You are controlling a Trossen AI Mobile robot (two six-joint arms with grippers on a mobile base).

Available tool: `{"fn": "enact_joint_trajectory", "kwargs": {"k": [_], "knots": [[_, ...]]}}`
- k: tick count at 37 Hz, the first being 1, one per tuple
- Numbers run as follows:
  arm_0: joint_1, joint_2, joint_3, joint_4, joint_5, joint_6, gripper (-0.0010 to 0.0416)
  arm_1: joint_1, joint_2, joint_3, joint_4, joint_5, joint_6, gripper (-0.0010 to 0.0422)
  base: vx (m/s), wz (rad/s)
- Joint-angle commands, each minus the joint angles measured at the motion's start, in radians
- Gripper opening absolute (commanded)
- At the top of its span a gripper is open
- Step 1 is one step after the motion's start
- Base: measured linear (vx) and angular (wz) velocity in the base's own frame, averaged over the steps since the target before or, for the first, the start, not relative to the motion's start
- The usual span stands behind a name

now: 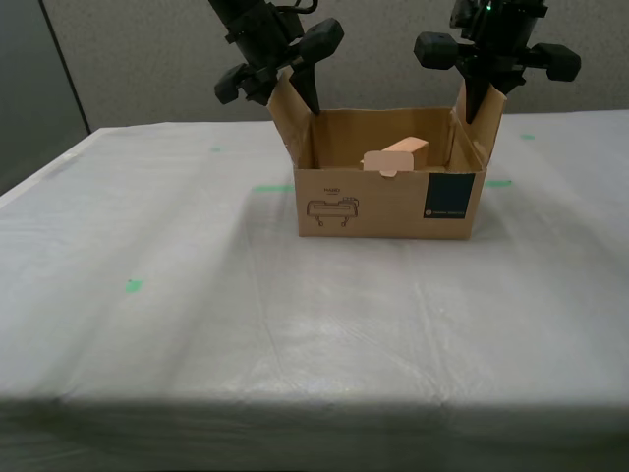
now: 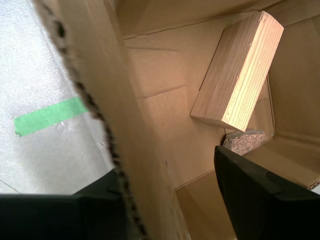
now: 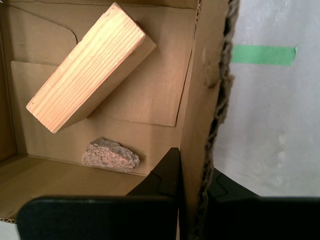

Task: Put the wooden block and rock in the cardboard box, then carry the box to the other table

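Note:
The cardboard box [image 1: 383, 202] stands open on the other table [image 1: 295, 324], a whitish wrinkled sheet. Inside, the wooden block [image 1: 398, 152] [image 3: 90, 65] [image 2: 235, 75] lies tilted. The rock [image 3: 110, 155] [image 2: 245, 140] sits on the box floor by the front wall, hidden in the exterior view. My first gripper [image 1: 479, 103] [image 3: 195, 177] is shut on the side flap at the exterior view's right. My second gripper [image 1: 298, 96] [image 2: 165, 165] is shut on the flap at the exterior view's left. Each gripper has one finger inside the box and one outside.
Green tape marks [image 1: 273, 187] [image 1: 496, 182] lie beside both box sides, and another [image 1: 133, 285] lies nearer the exterior view's left. A grey partition [image 1: 147, 59] stands behind the table. The table's front edge [image 1: 314, 403] runs low across the exterior view.

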State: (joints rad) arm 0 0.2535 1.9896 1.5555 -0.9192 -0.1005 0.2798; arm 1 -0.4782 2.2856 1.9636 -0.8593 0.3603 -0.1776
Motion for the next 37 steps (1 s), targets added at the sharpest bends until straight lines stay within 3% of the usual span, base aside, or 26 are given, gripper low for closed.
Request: {"fn": "enact_joint_trajectory", "kwargs": {"k": [1, 25, 37], "knots": [[0.000, 0.001, 0.000, -0.006, -0.006, 0.001, 0.0003, -0.002, -0.001, 0.002, 0.001, 0.006, -0.010, 0.0190, 0.000, 0.000], [0.001, 0.001, 0.000, -0.002, -0.006, 0.009, 0.0003, -0.001, -0.001, 0.002, 0.001, 0.006, -0.021, 0.0324, 0.000, 0.000], [0.001, 0.001, 0.000, 0.006, -0.006, 0.009, 0.0003, 0.000, -0.001, 0.008, 0.001, 0.006, -0.024, 0.0363, 0.000, 0.000]]}}
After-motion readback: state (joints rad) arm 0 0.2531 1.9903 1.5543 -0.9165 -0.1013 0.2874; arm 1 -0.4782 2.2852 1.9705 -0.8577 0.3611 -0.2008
